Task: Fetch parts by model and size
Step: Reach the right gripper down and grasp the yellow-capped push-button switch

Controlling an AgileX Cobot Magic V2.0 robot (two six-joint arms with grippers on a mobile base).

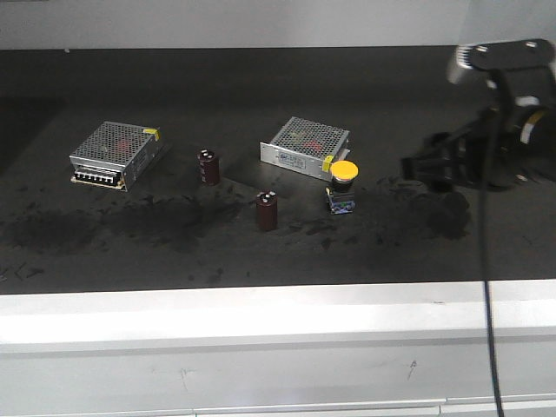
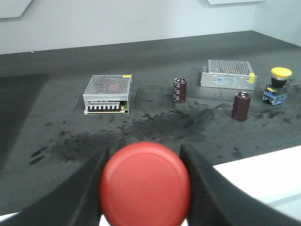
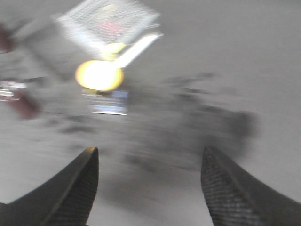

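Left wrist view: the left gripper (image 2: 143,151) is clamping the red switch (image 2: 146,186). Its two dark fingers (image 2: 89,183) are pressing in on either side of the round red cap, which is facing the camera. The switch is being held off the table (image 2: 42,108), and its base is hidden behind the cap.

The yellow switch (image 1: 342,184) is standing upright on the table, cap up. It is sitting just in front of the right box (image 1: 306,146), at that box's near right corner; cannot tell whether they are touching.

Front view: the right gripper (image 1: 419,165) is hanging to the right of the yellow switch, apart from it. Right wrist view is blurring badly, but the fingers (image 3: 75,186) are showing spread wide with nothing between them, and the yellow switch (image 3: 101,87) is lying ahead and left of centre.

Two capacitors are standing upright: one (image 1: 208,166) between the left box (image 1: 115,154) and the right box, the other (image 1: 267,210) nearer the front edge, left of the yellow switch.
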